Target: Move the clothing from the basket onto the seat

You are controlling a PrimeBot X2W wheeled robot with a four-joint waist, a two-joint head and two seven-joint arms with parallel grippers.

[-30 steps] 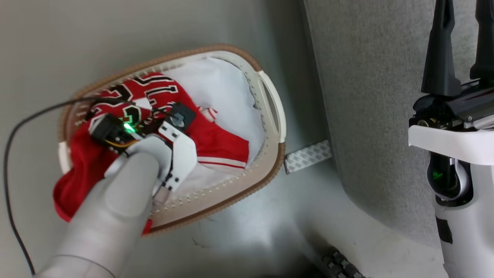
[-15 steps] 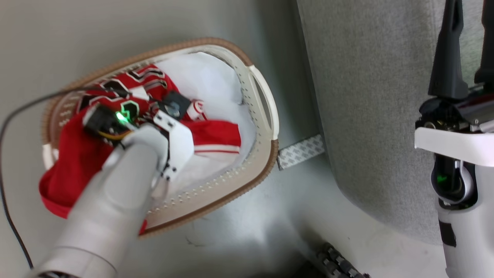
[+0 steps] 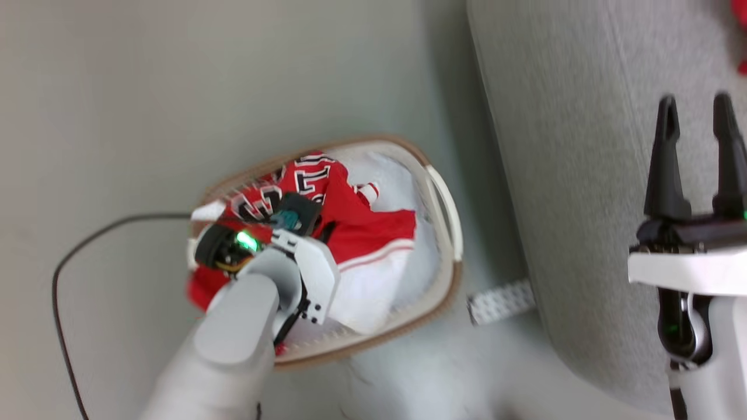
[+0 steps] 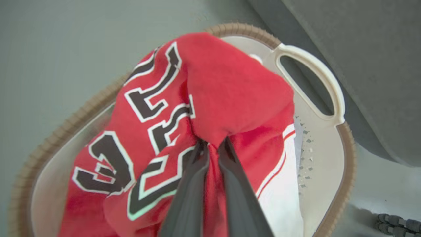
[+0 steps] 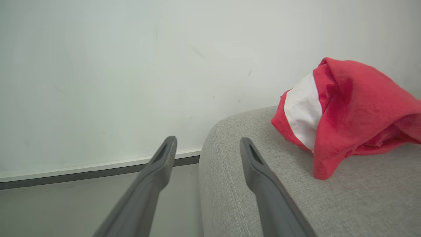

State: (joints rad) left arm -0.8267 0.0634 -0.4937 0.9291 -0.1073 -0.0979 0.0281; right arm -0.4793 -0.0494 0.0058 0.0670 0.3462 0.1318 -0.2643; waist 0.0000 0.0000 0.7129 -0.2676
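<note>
Left wrist view, centre: left end effector [image 4: 213, 144], previously apart, now clamps bright red lettered clothing [image 4: 230, 92]; lift-out can begin.

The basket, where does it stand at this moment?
In the head view the basket stands on the floor at centre-left, just left of the seat, and the left gripper over it is shut on the clothing.

The clothing [image 4: 230, 92] is soft cloth, the basket [image 4: 315, 158] smooth plastic, the seat [image 5: 345, 204] matt woven fabric.
</note>
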